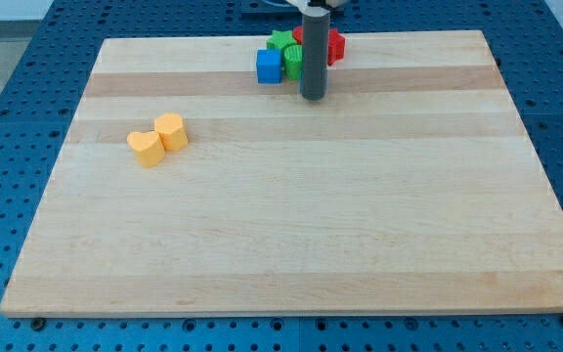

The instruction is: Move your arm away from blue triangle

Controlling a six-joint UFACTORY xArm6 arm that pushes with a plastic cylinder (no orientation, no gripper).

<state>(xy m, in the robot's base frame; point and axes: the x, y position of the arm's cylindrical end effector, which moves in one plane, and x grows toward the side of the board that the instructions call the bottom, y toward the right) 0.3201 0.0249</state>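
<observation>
A blue block (pixel 269 66) sits at the left of a tight cluster near the view's top centre; from here it looks boxy and I cannot make out its exact shape. Touching it are a green star (pixel 281 41) and a second green block (pixel 292 60), with red blocks (pixel 334 44) beyond them. My dark rod stands upright just right of the green block and partly hides the cluster. My tip (pixel 313 97) rests on the board, a short way to the lower right of the blue block and apart from it.
A yellow heart (pixel 146 148) and a yellow hexagonal block (pixel 171 131) touch each other at the view's left. The wooden board (pixel 291 235) lies on a blue perforated table (pixel 8 68).
</observation>
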